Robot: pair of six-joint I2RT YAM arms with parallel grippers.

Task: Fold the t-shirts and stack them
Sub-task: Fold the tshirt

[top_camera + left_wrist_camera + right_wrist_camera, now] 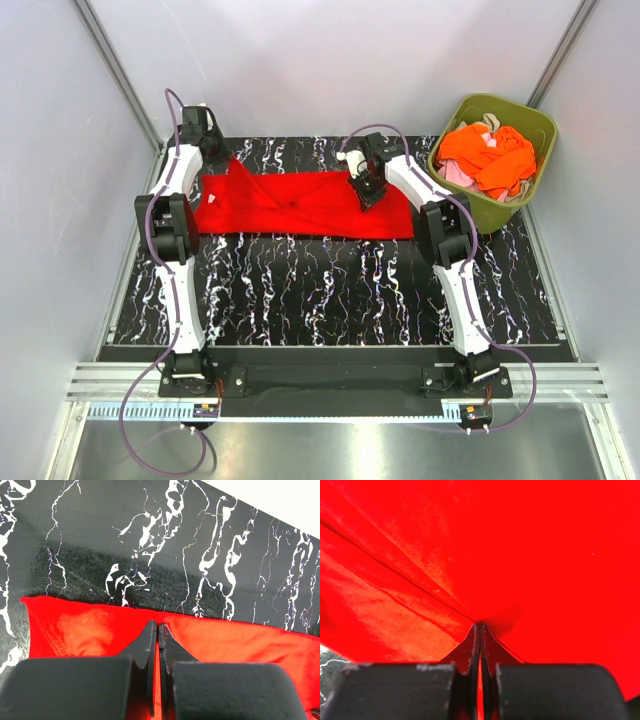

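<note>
Right hand (480, 626) is pinched shut on a pucker of the shirt (290, 205); left hand (157, 625) clamps its far edge. Light, limp cloth, likely to sag: best taken at corners.

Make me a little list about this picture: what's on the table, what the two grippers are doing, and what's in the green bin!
table: black marbled top with one red t-shirt lying as a long band
left gripper: shut on the shirt's far left edge
right gripper: shut, pinching the shirt near its right end
bin: far right, holds an orange t-shirt and more clothes
stack: none yet
</note>
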